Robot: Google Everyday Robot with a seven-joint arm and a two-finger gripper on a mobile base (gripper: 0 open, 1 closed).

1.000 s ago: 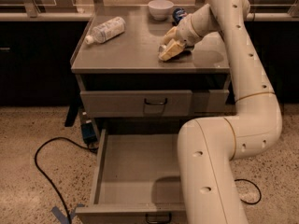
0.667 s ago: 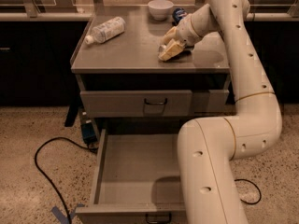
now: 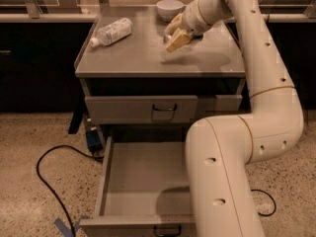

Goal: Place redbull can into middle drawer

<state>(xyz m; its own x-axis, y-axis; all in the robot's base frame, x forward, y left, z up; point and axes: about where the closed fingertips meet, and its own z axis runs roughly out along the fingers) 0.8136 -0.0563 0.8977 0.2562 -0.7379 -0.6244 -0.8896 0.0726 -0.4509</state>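
Note:
My gripper (image 3: 176, 34) hangs just above the front middle of the grey cabinet top (image 3: 133, 58), casting a shadow on it. It is shut on the redbull can (image 3: 167, 36). Only a small silver bit of the can shows beside the yellowish fingers (image 3: 178, 38); the rest is hidden. The middle drawer (image 3: 140, 179) is pulled wide open below, with its floor bare. Its dark loop handle (image 3: 165, 229) is at the bottom edge. My arm's lower link (image 3: 222, 181) covers the drawer's right side.
A plastic bottle (image 3: 112, 31) lies on the top's left side. A white bowl (image 3: 169, 7) stands at the back. The upper drawer (image 3: 148, 110) is closed. A black cable (image 3: 47, 181) and a blue object (image 3: 93, 139) are on the floor to the left.
My gripper has moved up and slightly back-left from the cabinet top. The drawer, bottle and bowl have not moved.

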